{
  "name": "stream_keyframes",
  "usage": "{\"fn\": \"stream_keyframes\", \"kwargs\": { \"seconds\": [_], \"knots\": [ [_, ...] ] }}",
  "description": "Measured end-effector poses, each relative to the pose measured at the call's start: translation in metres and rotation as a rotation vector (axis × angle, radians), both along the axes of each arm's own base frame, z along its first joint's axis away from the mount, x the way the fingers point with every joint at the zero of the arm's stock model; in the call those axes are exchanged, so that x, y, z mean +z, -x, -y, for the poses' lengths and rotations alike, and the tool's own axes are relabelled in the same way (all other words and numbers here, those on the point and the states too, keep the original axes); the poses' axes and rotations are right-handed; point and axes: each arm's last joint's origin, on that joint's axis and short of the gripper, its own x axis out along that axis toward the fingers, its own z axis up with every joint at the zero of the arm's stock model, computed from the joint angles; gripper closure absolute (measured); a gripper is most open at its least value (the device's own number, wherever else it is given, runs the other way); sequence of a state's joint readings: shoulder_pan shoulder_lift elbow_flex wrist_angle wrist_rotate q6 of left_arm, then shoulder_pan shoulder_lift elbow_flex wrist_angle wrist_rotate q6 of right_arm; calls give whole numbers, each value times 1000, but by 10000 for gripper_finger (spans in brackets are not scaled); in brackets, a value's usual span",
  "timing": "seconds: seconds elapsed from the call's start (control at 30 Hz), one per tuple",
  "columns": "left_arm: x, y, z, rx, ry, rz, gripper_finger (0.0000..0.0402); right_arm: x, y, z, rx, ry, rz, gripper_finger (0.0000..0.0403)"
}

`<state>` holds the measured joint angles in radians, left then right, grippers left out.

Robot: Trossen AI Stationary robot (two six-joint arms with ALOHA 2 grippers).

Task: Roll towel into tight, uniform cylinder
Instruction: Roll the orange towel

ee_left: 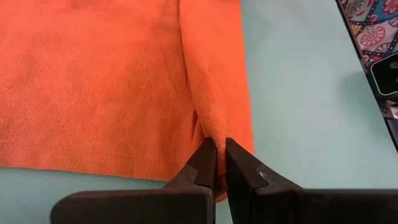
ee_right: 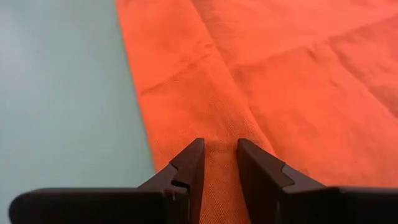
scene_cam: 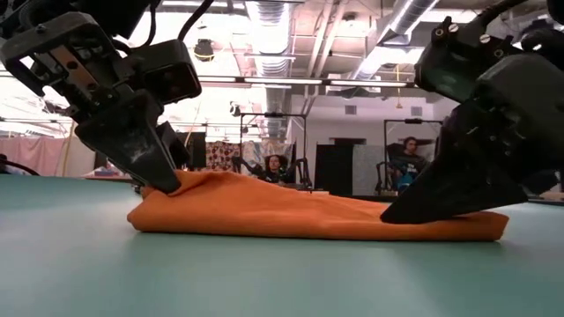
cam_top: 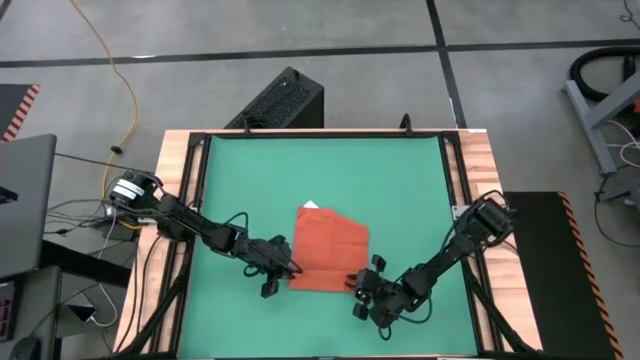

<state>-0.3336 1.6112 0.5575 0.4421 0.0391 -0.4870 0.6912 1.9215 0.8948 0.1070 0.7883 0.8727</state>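
My left claw is pinched on a raised fold of the towel at its near left corner; in my left wrist view the fingers squeeze a thin ridge of orange cloth between them. My right claw is at the near right corner, its fingers part open over the same cloth, a narrow strip showing between them. The towel lies on the green mat, a little toward the near side of the table, its near edge doubled over in a low fold. A small white tag shows at its far left corner.
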Motion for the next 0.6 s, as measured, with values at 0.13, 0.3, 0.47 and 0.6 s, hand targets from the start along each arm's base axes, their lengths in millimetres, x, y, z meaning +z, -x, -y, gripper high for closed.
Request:
{"fn": "stream_keyframes", "kwargs": {
  "seconds": [0.13, 0.3, 0.47, 0.6],
  "knots": [
    [0, 0, 0, -7, -7, 5, 398, -8, 2, -2, -29, -32, -7, 285],
    [11, 1, 1, -80, -39, 64, 360, -9, 4, -3, -37, -38, -17, 285],
    [25, 5, 3, -128, -84, 137, 307, -10, 5, -3, -31, -44, -32, 285],
    [26, 8, 6, -148, -87, 124, 266, -11, 5, -3, -28, -43, -39, 285]
  ]
}}
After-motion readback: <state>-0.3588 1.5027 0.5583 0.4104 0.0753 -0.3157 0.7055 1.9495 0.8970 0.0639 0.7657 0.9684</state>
